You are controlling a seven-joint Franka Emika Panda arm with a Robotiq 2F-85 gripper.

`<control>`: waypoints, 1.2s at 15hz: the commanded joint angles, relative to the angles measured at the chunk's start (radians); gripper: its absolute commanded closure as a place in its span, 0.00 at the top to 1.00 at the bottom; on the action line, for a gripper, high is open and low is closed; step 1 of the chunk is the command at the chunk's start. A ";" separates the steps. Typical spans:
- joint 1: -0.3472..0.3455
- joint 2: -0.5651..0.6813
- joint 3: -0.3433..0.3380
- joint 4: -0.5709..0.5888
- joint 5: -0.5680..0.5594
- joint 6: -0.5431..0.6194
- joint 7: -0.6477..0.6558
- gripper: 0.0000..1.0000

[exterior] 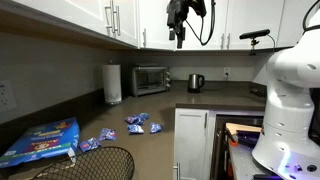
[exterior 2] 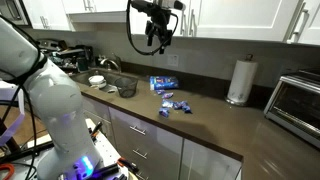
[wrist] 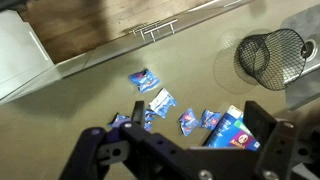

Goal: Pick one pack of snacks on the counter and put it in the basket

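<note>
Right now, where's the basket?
The basket stands on the counter, left of the blue box in an exterior view; top right in the wrist view.

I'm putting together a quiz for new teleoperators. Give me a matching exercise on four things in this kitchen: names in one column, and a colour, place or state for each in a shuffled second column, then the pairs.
Column one
1. basket
2. paper towel roll
3. large flat box
4. gripper

Column two
A. blue, lying on the counter
B. up in the air, fingers apart and empty
C. black wire mesh
D. white, upright beside the toaster oven

Pairs: 1-C, 2-D, 3-A, 4-B
</note>
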 commanded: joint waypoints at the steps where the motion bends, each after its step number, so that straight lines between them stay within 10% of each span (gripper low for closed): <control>1: -0.034 0.004 0.026 0.003 0.013 -0.004 -0.013 1.00; 8: -0.029 0.089 0.052 -0.020 -0.012 0.084 -0.007 1.00; 18: -0.009 0.552 0.167 -0.001 -0.183 0.547 0.041 1.00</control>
